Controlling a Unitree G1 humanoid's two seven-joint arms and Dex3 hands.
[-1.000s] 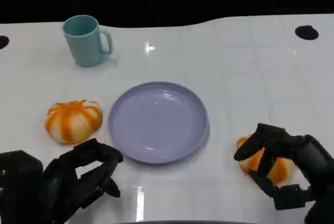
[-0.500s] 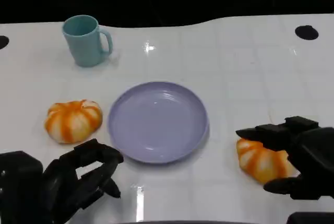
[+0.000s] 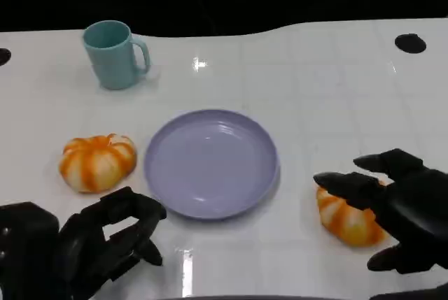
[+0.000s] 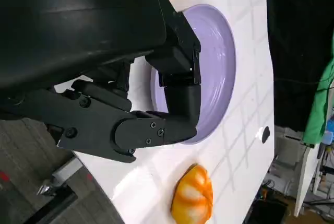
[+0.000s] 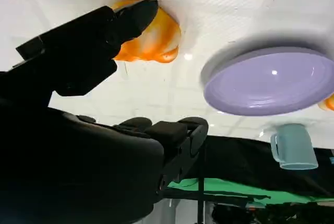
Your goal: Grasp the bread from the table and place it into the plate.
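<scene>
White glossy desk (image 3: 336, 97), dark backdrop. We noted the right hand (image 3: 392, 205) spread wide over the bread (image 3: 346, 217) beside the plate (image 3: 210, 162), holding nothing, likely poised to grasp. The left hand (image 3: 105, 237) lay curled and empty. The bread's far side was hidden; a second bread (image 3: 96, 161) sat left.

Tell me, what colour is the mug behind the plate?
The mug is pale teal, clearest in the head view.
</scene>
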